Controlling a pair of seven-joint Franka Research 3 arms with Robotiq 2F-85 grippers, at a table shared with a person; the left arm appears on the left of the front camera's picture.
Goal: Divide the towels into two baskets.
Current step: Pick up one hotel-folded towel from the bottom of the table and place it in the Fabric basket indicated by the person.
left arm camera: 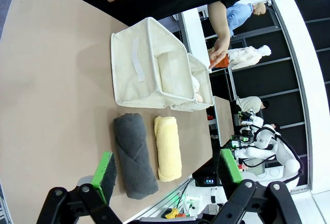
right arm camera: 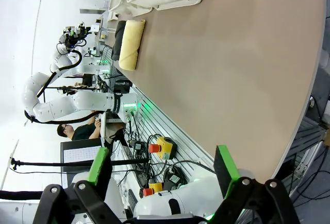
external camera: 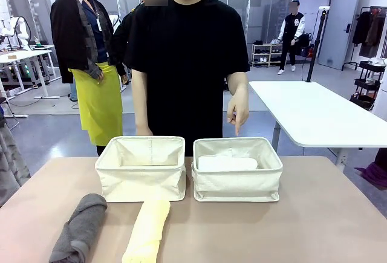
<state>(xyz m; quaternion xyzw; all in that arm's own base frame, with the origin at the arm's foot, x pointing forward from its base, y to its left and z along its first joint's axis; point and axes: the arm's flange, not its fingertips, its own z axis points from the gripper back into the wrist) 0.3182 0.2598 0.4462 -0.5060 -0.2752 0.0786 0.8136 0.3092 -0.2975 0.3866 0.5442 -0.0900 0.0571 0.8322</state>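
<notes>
We judge the sorting about half done; the white towel [external camera: 227, 163] lies in the right basket [external camera: 237, 185] at 1 o'clock of the front view, with something pale behind it that we cannot make out, while the left basket [external camera: 140, 181] at 11 o'clock looks empty; the dark grey towel [external camera: 78, 227] rests on the table [external camera: 314, 220] at 7 o'clock and the pale yellow towel [external camera: 148, 230] just beside it at 6 o'clock, apart from both baskets. The person's hand [external camera: 239, 107] at 12 o'clock points a finger down over the right basket's far rim. Our left gripper [left arm camera: 167, 168] hangs off to the side of the two loose rolls with jaws spread wide and nothing between them; our right gripper [right arm camera: 161, 165] is equally wide and empty, over bare tabletop. Next, we think, the left arm should descend on one roll, straddle it across its width, pinch and carry it to the empty basket.
</notes>
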